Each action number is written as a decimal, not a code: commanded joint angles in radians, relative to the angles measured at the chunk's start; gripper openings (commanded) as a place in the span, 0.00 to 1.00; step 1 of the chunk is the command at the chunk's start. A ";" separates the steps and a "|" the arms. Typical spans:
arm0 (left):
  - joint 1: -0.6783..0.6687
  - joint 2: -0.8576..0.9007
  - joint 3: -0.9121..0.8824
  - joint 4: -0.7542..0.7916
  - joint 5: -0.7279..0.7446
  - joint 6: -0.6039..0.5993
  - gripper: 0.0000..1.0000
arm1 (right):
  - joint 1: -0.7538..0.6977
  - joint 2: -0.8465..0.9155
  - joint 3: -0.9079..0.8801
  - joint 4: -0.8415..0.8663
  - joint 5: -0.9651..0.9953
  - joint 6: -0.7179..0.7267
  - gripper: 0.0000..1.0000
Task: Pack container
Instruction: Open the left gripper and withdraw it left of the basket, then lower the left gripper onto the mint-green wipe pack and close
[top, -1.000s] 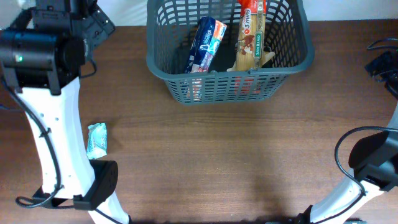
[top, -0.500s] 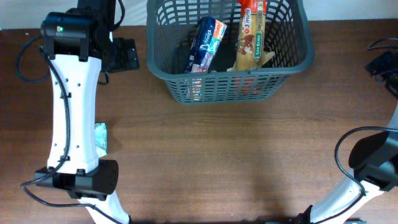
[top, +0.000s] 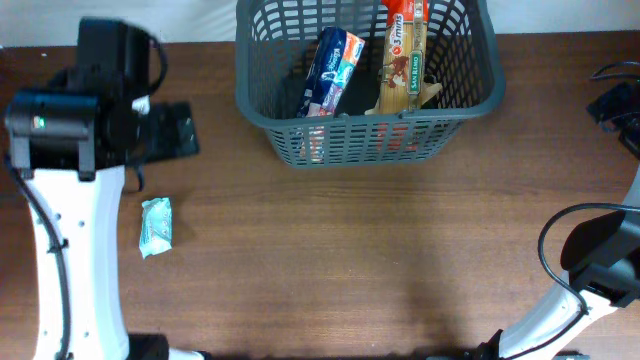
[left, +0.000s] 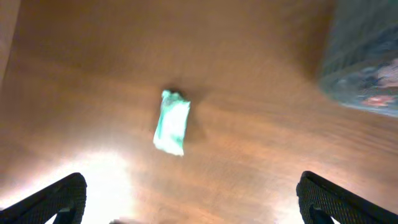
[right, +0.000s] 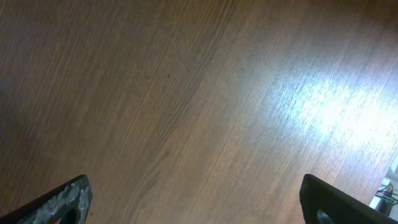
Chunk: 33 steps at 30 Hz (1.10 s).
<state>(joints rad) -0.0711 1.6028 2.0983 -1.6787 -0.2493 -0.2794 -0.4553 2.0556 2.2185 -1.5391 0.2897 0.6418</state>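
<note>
The dark grey slotted container (top: 270, 105) stands at the table's back middle; its corner shows blurred in the left wrist view (left: 364, 62). Inside lie a blue-and-white packet (top: 333, 72) and a tall yellow pasta pack (top: 402, 60). A small teal packet (top: 156, 225) lies on the table at the left, also in the left wrist view (left: 171, 122). My left gripper (top: 172, 130) hangs open and empty above the table, left of the container and beyond the teal packet; its fingertips (left: 189, 205) are spread wide. My right gripper (right: 199, 202) is open and empty over bare wood.
My right gripper and its black cable hang above the table's right edge. The right arm's base (top: 600, 260) stands at the front right. The left arm's white links (top: 70, 230) rise along the left side.
My left arm has swung back from beside the container toward the left and front. The teal packet, partly hidden by the arm before, now lies in full view.
</note>
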 joint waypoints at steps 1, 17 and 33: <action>0.047 -0.037 -0.201 0.073 0.000 -0.041 0.99 | -0.004 -0.001 -0.005 0.003 0.005 -0.005 0.99; 0.323 -0.080 -0.875 0.640 0.227 0.069 0.99 | -0.004 -0.001 -0.005 0.003 0.005 -0.005 0.99; 0.378 -0.079 -0.962 0.719 0.250 0.308 0.99 | -0.004 -0.001 -0.005 0.003 0.005 -0.005 0.99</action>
<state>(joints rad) 0.3061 1.5459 1.1667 -0.9821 -0.0162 -0.0814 -0.4553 2.0556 2.2185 -1.5387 0.2897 0.6422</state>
